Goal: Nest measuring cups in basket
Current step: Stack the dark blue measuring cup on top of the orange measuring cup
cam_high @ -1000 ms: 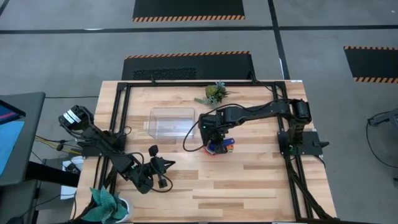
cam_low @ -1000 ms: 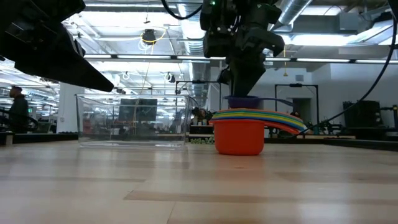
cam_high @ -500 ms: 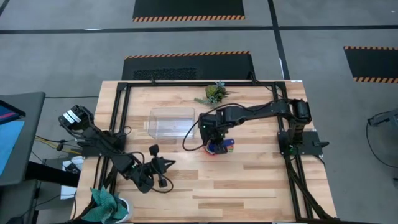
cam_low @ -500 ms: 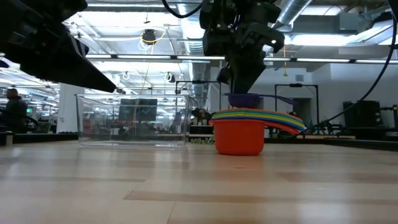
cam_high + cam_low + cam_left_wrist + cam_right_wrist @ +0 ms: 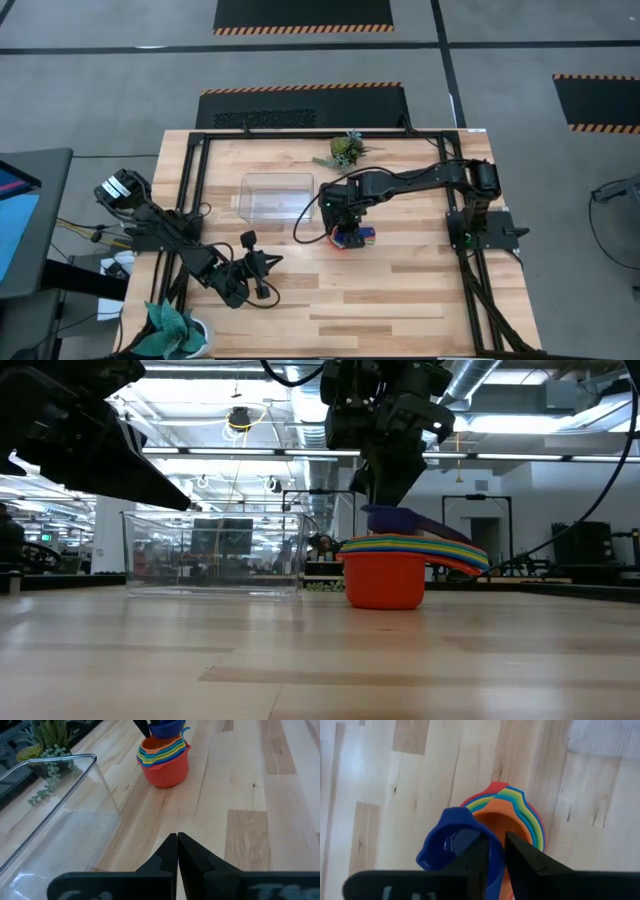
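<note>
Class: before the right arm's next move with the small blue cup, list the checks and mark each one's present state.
1. Right claw grips the dark blue plastic scoop by its rim: ok.
2. Scoop seated in the nested rainbow stack of cups: not ok, tilted above it.
3. Stack inside the clear rectangular plastic bin: not ok, beside it.
4. Bin unobstructed: ok.
5. Left claw shut, parked away: ok.

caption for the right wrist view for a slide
Right gripper pinching the dark blue cup's rim over the nested cup stack.
</note>
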Action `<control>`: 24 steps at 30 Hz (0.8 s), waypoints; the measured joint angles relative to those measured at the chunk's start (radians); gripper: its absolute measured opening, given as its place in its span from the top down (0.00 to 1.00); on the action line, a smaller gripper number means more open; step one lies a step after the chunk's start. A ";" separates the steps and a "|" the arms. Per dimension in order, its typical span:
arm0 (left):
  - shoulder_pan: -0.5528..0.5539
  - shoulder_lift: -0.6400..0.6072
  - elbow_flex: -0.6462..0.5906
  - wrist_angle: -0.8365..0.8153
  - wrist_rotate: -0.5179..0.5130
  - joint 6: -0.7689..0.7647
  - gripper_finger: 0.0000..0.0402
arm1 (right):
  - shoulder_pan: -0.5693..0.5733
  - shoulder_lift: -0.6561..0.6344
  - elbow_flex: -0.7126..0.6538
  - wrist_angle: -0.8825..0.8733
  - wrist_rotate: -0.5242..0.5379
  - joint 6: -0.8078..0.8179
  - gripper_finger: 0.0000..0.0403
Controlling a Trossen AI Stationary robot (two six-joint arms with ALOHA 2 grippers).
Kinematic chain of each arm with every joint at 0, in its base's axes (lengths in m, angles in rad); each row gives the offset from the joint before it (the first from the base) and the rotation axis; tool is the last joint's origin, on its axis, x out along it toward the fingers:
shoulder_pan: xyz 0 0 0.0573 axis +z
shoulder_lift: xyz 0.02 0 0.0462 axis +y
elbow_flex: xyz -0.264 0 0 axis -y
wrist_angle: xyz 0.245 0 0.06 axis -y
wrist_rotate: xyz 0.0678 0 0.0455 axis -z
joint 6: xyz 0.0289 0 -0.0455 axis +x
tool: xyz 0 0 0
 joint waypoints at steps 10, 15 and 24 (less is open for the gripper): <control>0.000 0.000 0.000 0.000 0.006 0.000 1.00 | 0.000 0.000 0.000 0.028 0.003 0.010 0.79; 0.000 0.000 0.000 0.000 0.008 0.000 1.00 | -0.002 0.000 0.000 0.023 0.011 0.010 0.79; 0.000 0.000 0.000 0.000 0.008 -0.001 1.00 | -0.003 0.000 0.000 0.015 0.082 0.007 0.79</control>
